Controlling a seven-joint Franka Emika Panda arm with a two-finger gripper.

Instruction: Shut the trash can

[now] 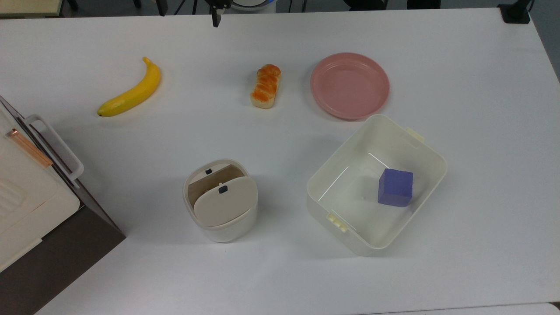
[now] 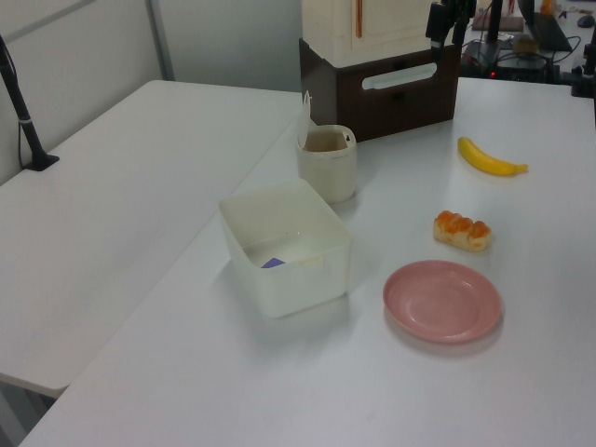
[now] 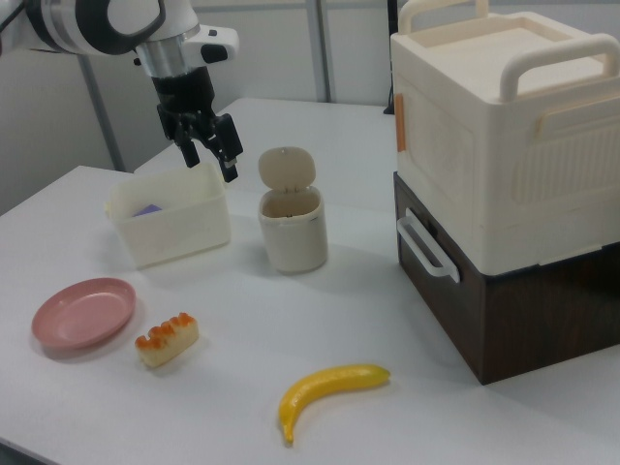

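Note:
The trash can (image 1: 227, 227) is a small cream-white bin standing near the table's front in the top view. Its beige lid (image 1: 225, 204) with a small dark button is swung up on its hinge, baring the tan inside. The bin (image 3: 291, 232) has its lid (image 3: 286, 170) upright in the right view, and it (image 2: 328, 166) stands beside the brown unit in the left view. My gripper (image 3: 208, 160) hangs open and empty in the air, well above the table and apart from the bin. Its dark fingers (image 1: 215, 18) show at the top view's upper edge.
A white tub (image 1: 420, 144) with side clips holds a purple cube (image 1: 396, 187) on the top view's right of the bin. A pink plate (image 1: 350, 85), a bread roll (image 1: 265, 86) and a banana (image 1: 131, 89) lie farther back. A cream box on a brown drawer unit (image 1: 39, 205) fills the top view's left edge.

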